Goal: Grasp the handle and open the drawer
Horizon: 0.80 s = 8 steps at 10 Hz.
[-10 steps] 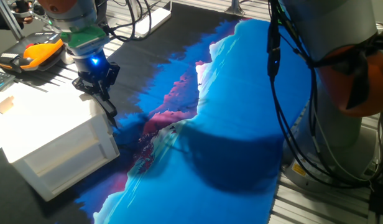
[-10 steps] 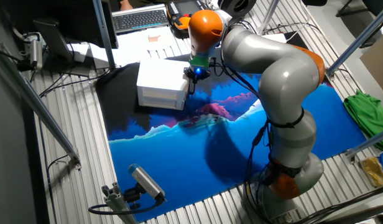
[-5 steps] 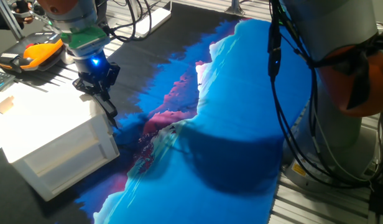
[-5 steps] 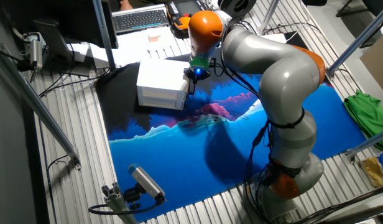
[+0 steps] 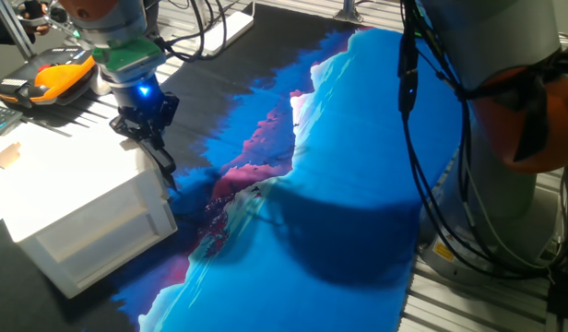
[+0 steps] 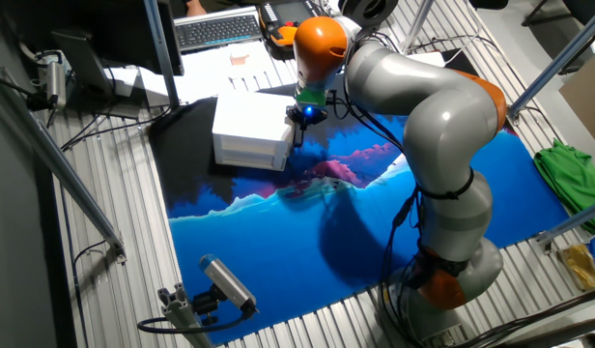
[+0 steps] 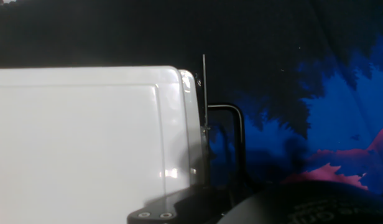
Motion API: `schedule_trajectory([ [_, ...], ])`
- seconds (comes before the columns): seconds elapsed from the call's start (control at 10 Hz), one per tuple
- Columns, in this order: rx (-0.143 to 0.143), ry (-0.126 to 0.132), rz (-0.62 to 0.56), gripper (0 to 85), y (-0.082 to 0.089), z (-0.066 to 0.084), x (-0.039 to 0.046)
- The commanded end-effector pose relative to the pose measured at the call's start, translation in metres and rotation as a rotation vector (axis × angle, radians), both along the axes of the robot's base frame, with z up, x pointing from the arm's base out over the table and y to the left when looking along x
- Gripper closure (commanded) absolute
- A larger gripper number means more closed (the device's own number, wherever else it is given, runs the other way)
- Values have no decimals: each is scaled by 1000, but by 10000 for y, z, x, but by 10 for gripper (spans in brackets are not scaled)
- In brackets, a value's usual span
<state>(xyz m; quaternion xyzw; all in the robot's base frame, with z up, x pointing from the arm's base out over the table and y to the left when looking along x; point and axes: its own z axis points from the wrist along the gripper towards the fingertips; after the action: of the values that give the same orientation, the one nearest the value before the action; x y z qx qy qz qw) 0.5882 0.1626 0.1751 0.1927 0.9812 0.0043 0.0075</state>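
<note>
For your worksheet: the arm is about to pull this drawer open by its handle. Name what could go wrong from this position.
1. The hand view shows only the upper bend of the handle; the gripper may hold just its edge and slip off.
2. The drawer looks shut flush; the light white cabinet could slide on the mat instead.

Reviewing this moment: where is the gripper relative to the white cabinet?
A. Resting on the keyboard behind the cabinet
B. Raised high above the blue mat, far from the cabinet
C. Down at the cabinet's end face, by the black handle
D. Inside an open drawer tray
C. The gripper hangs down against the end of the white cabinet, and the hand view shows the black handle right beside that face.
</note>
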Motion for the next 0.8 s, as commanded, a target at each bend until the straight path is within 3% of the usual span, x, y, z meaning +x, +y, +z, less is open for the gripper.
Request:
schedule_trajectory([
  [0.0, 3, 0, 2, 850, -1, 7, 0],
  [0.3, 3, 6, 5, 850, -5, 69, -2],
  [0.7, -2, 0, 13, 850, -53, 28, -16],
])
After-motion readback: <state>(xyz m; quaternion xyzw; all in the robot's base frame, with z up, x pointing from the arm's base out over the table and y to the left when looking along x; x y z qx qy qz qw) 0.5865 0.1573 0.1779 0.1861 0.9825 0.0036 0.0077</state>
